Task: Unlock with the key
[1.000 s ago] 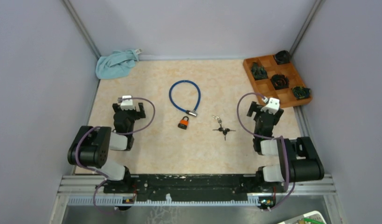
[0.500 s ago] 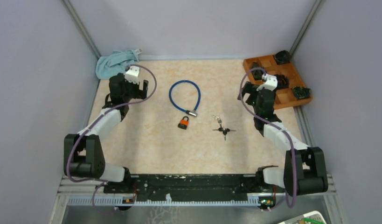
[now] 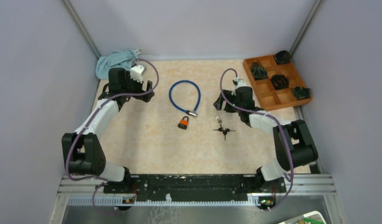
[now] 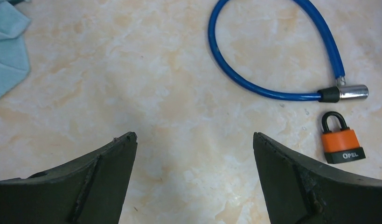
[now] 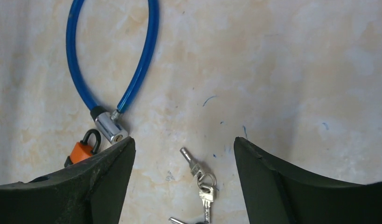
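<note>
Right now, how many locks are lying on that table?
2. A blue cable lock lies looped near the middle of the table. A small orange padlock sits just beside its metal end, on the side nearer the arms. No other lock shows in any view.

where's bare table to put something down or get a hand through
Widest bare patch: the near strip between the padlock, the keys and the base rail. Also bare: the far strip behind the cable lock, between the cloth and the tray. Crowded: the centre, with the right gripper open by the keys.
</note>
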Tool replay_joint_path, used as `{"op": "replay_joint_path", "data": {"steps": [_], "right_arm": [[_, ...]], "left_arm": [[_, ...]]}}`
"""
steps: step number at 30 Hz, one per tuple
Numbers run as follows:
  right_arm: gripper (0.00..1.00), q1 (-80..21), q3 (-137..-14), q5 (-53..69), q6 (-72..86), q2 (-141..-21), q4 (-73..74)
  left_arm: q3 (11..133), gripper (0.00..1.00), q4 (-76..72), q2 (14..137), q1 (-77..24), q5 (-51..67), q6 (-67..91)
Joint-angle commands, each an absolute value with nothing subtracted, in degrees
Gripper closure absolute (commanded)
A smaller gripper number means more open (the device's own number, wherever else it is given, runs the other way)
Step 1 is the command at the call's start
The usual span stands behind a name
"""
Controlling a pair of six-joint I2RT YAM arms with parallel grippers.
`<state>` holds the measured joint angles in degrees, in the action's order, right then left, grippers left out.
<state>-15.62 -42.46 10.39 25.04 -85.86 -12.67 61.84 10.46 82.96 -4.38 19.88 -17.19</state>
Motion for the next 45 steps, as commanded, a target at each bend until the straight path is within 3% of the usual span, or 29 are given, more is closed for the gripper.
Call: {"op": "replay_joint_path", "data": {"steps": [1,10,21,26,30,35,38,45], "right_arm": [[0.26,-18.4,-43.5,10.9,22.5,-89.2,-13.6],[0.46,-20.2,-42.7,10.8,22.6,-93.7,-14.2],[0.48,-21.8,-40.6,10.5,23.1,-94.0,-12.9],[0.54,-21.8,-40.3,9.8,22.9,-94.2,-12.5],[0.67,-21.9,-40.9,9.1,22.4,-94.2,-11.7],[0.67,-21.9,-40.0,7.6,22.0,-92.3,-10.0],[0.61,-22.1,-39.8,5.4,21.9,-90.6,-7.5],[0.66,-26.1,-40.4,-4.7,21.4,-90.0,-3.1]], "left_arm": [[62.4,0.01,16.4,85.3,-4.5,26.4,-21.7],[64.0,0.01,17.8,89.4,-10.3,28.3,-23.8],[65.7,0.01,20.2,90.9,-13.7,28.3,-24.7],[65.9,0.01,21.4,90.3,-14.7,28.4,-25.0],[66.3,0.01,21.9,90.0,-15.4,28.0,-25.1],[66.9,0.01,23.2,89.6,-16.1,27.5,-25.5],[66.9,0.01,23.8,89.1,-16.2,27.5,-25.9],[66.3,0.01,24.1,88.3,-16.4,26.9,-26.0]]}}
